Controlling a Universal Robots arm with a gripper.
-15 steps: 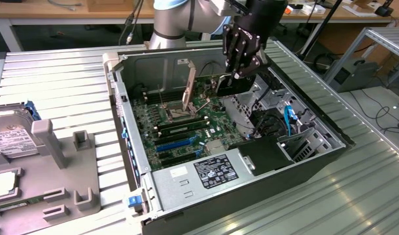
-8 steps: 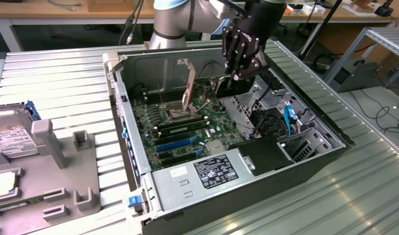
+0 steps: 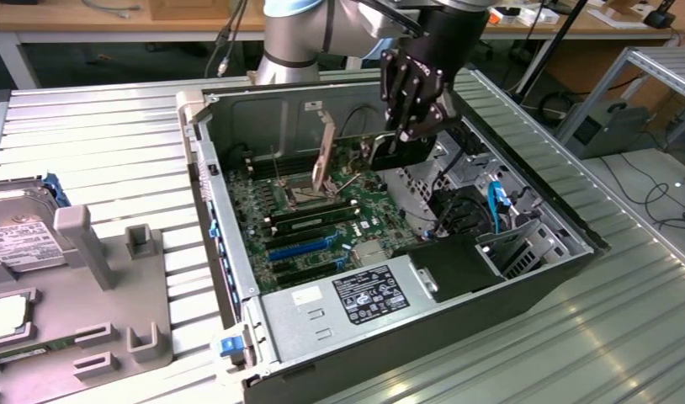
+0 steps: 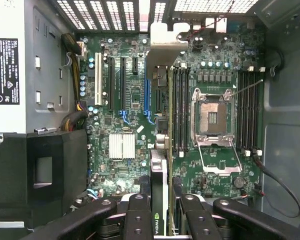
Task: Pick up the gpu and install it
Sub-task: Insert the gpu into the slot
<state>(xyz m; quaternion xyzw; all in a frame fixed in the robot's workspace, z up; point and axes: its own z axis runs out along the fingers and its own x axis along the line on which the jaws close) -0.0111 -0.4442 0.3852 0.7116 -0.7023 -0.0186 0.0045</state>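
My gripper [image 3: 413,128] hangs over the open computer case [image 3: 241,252], shut on the gpu [image 3: 376,150]. The card is held on edge above the motherboard [image 3: 320,210], apart from it. Its metal end bracket [image 3: 326,141] points toward the case's rear wall. In the wrist view the gpu [image 4: 160,175] runs edge-on between my black fingers [image 4: 139,215], and its silver bracket [image 4: 165,45] reaches the vented rear wall. The card hangs over the strip between a blue-tabbed expansion slot [image 4: 146,92] and the memory slots [image 4: 180,110].
The CPU socket [image 4: 212,115] lies open beside the memory slots. A power supply [image 3: 359,295] and black shroud [image 3: 455,265] fill the case's near end. On the exterior view's left, a grey fixture [image 3: 107,278] carries a hard drive [image 3: 17,236].
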